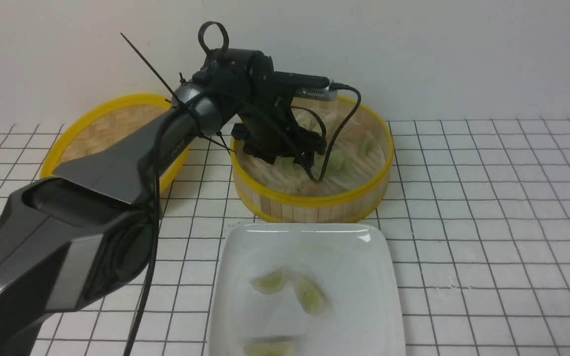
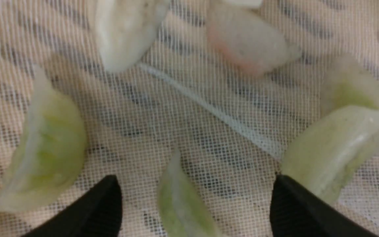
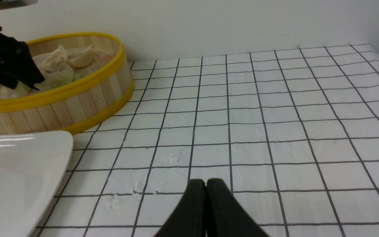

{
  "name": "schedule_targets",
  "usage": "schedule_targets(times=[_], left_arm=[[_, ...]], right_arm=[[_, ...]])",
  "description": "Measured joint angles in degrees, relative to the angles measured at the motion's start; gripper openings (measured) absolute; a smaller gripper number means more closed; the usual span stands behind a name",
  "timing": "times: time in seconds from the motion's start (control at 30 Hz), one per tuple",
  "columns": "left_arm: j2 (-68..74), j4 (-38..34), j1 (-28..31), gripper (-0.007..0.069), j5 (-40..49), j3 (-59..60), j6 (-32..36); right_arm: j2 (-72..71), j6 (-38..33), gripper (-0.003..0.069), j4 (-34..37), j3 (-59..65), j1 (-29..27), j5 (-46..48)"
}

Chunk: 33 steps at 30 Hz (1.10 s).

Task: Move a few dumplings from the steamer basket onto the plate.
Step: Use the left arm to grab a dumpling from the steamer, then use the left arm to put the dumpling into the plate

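The steamer basket [image 1: 314, 200] stands at the back centre, lined with white mesh cloth and holding several dumplings [image 1: 335, 160]. My left gripper [image 1: 290, 159] is down inside it and open. In the left wrist view the gripper [image 2: 196, 184] has its fingers [image 2: 107, 204] on either side of a pale green dumpling [image 2: 179, 204], not touching it. Other green dumplings [image 2: 48, 154] [image 2: 334, 144], a whitish one [image 2: 127, 29] and a pinkish one [image 2: 245, 42] lie around. The white plate [image 1: 354, 257] in front holds three green dumplings [image 1: 269, 281] [image 1: 310, 295] [image 1: 270, 348]. My right gripper [image 3: 206, 182] is shut and empty over the table.
The flat woven yellow-rimmed lid [image 1: 112, 123] lies left of the basket, partly behind my left arm. The table is a white cloth with a black grid [image 1: 488, 207]. The right wrist view also shows the basket [image 3: 77, 102] and a plate corner [image 3: 18, 164].
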Motion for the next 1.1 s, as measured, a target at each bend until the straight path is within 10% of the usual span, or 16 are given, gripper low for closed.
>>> schedule_targets(times=[0.2,0.27,0.73,1.1], left_arm=[[0.3,0.4,0.2,0.0311,1.0,-0.5,0.2],[0.4,0.3,0.2,0.0124,3.6,-1.6,0.6],[-11.4,-2.8,0.2,0.0124,13.9,-9.9,2.2],[-35.8,-6.4,-5.9,0.0124,14.2,35.6,11.5]], right_arm=[[0.0,0.0,-0.0014,0.0,0.0,0.0,0.0],[0.0,0.0,-0.0014,0.0,0.0,0.0,0.0],[0.0,0.0,-0.0014,0.0,0.0,0.0,0.0],[0.0,0.0,-0.0014,0.0,0.0,0.0,0.0]])
